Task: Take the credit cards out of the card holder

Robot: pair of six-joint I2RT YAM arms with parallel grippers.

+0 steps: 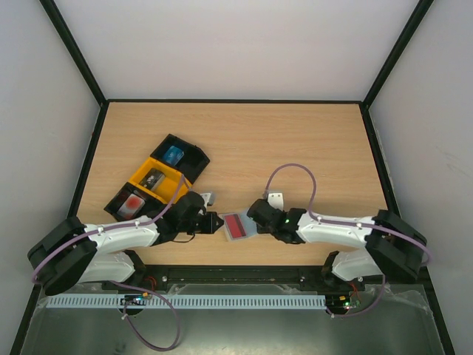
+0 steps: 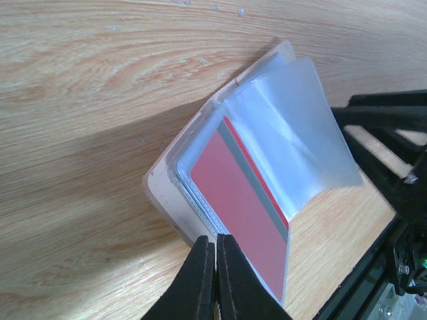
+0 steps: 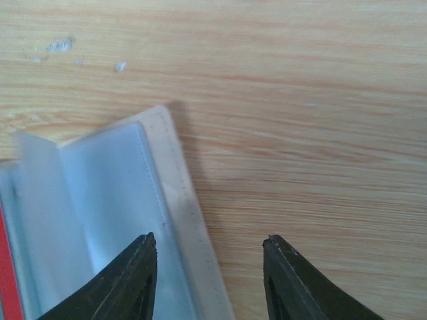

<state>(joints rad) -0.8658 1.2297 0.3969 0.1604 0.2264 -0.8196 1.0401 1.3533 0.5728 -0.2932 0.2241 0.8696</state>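
Nearside: 1 card holder (image 2: 167,197), 1 red card (image 2: 233,207); L claw (image 2: 215,248) shut, R claw (image 3: 209,240) open.

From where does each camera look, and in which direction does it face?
Top external: above and behind the two arms, facing down on the wooden table; both arms show.
Left wrist: on that wrist, facing the flat pale blue-grey card holder with a bright red card; shut left claw shows.
Right wrist: on that wrist, facing down; open right claw shows.
Shared: all views show the holder.

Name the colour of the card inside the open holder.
Red card; clearest in left wrist view.
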